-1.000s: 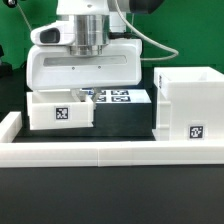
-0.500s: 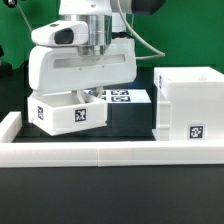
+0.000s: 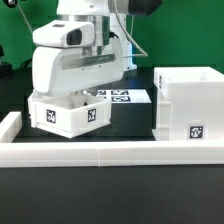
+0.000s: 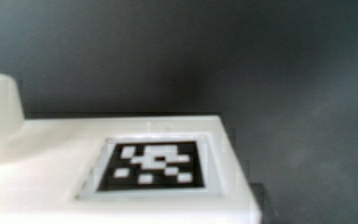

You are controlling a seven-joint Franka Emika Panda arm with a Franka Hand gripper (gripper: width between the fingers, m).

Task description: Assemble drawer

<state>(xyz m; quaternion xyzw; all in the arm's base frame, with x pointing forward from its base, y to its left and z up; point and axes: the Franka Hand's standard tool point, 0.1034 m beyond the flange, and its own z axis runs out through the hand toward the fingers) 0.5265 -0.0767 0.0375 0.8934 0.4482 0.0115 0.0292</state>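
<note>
Although the white hand body hides the fingertips, the small tray hangs level but turned beneath it, seemingly clear of the black worktop. From that we judge the jaws to be pinching one of its walls, while the wrist view looks closely onto a square tag on a white face, probably the tray's. We take this as the carrying step: the tray next needs turning and lining up with the tall shell, which stands well apart toward the exterior view's right. The marker board lies behind, a low white wall runs in front, and a green backdrop closes the room.
</note>
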